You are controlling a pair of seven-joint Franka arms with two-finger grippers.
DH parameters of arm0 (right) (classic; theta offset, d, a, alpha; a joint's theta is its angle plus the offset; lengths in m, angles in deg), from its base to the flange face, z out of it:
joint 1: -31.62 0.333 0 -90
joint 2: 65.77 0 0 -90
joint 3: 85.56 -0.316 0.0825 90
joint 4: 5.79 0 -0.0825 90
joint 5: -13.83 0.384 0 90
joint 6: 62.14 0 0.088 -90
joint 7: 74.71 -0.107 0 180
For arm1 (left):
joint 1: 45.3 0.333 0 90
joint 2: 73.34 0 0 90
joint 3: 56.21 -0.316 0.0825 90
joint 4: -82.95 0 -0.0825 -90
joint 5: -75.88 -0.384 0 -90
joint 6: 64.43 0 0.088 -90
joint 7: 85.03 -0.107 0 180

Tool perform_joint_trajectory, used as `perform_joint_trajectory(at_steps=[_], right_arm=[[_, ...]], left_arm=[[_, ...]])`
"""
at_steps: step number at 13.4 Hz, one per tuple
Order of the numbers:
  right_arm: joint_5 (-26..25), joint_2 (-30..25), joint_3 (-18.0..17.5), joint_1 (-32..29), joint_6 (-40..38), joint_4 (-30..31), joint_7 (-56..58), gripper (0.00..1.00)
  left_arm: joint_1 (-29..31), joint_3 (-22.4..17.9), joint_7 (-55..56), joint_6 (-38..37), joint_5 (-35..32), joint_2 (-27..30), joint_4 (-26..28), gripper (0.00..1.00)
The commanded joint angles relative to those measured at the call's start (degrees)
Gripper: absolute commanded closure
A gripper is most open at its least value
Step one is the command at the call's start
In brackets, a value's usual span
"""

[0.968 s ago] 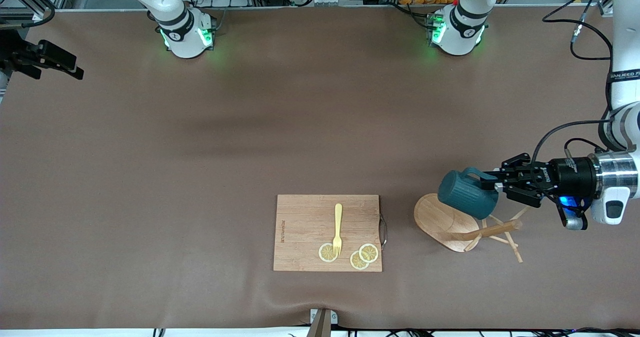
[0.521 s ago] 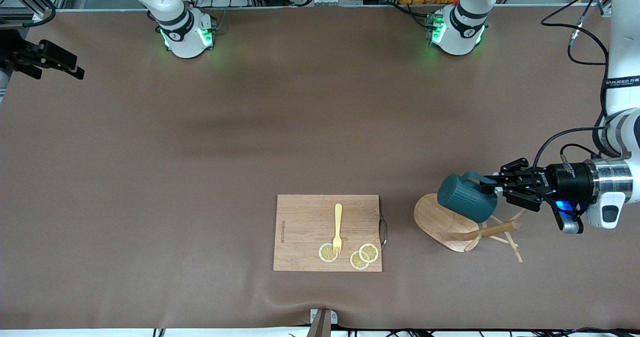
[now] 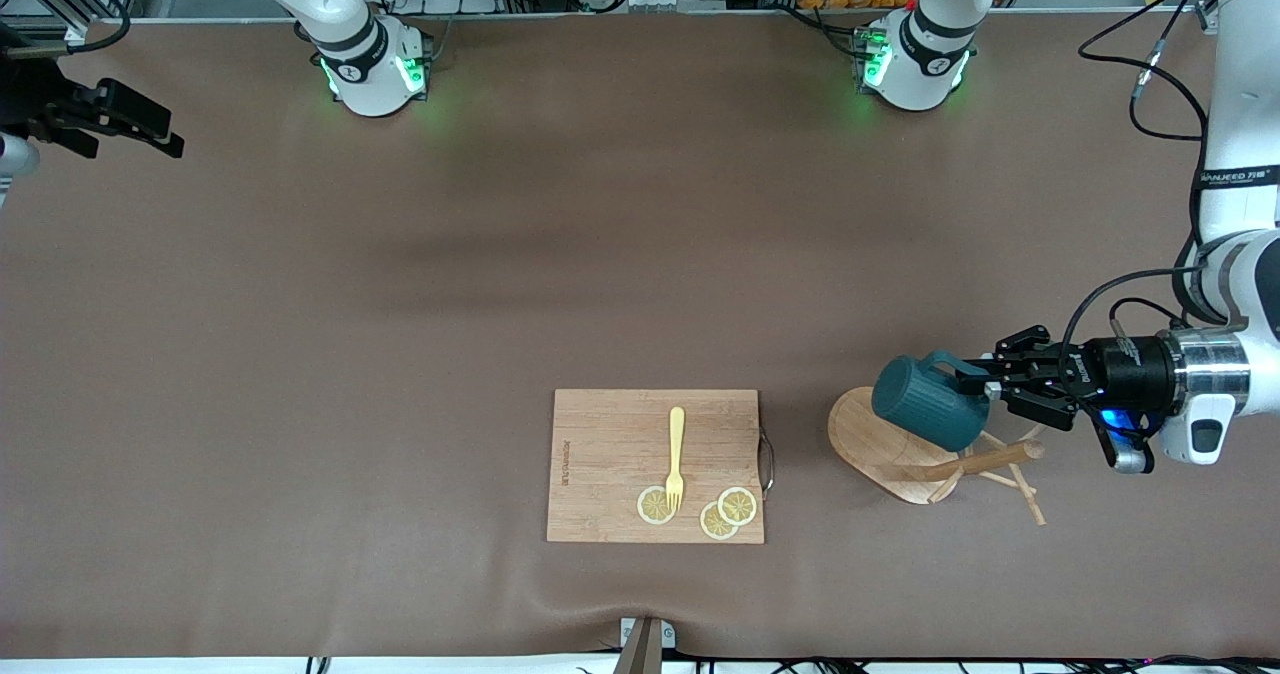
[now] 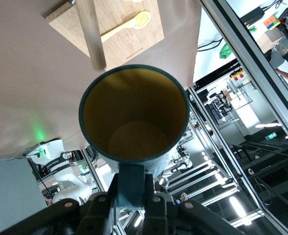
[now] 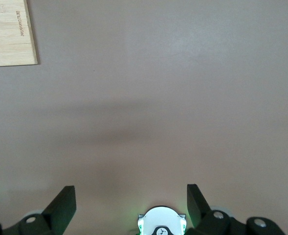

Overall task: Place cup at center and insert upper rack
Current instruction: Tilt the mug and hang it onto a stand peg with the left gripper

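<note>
The dark teal cup (image 3: 925,404) hangs on its side in the air, its bottom toward the right arm's end, over the oval base (image 3: 878,439) of the upper rack. My left gripper (image 3: 975,379) is shut on the cup's handle (image 4: 130,181). The left wrist view looks into the cup's tan inside (image 4: 134,117). The upper rack stands upright on the table, its post (image 3: 975,462) and pegs pointing up; the post (image 4: 91,32) also shows past the cup's rim. My right gripper (image 3: 150,126) waits open and empty above the right arm's end of the table, its fingers (image 5: 63,205) spread wide.
A rectangular wooden cutting board (image 3: 655,464) lies near the table's front edge, beside the rack's base. On it are a yellow fork (image 3: 676,459) and lemon slices (image 3: 728,512). The board's corner (image 5: 9,32) shows in the right wrist view.
My left gripper and the cup have shifted slightly lower in the front view, staying over the rack's base. The right gripper has barely moved.
</note>
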Motion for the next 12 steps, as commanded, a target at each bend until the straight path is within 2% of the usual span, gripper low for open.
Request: perform_joint_trajectory(at_steps=[1,5,11,12], right_arm=[[-0.39,-0.80,-0.04,0.15,-0.39,-0.05,-0.95,0.00],[-0.74,-0.62,0.14,-0.29,0.05,-0.05,-0.95,0.00],[-5.65,-0.53,0.05,-0.90,1.02,-0.22,-0.95,0.00],[-4.97,-0.53,0.05,-0.90,1.11,-0.22,-1.03,0.00]], left_arm=[[1.12,0.42,-1.00,-0.99,1.72,-1.10,-0.56,1.00],[1.57,0.34,-1.09,-0.99,3.20,-2.86,-0.56,1.00],[3.41,0.34,-1.09,-0.99,4.79,-4.44,-0.56,1.00],[3.41,0.34,-1.61,-0.99,4.79,-4.70,-0.56,1.00]])
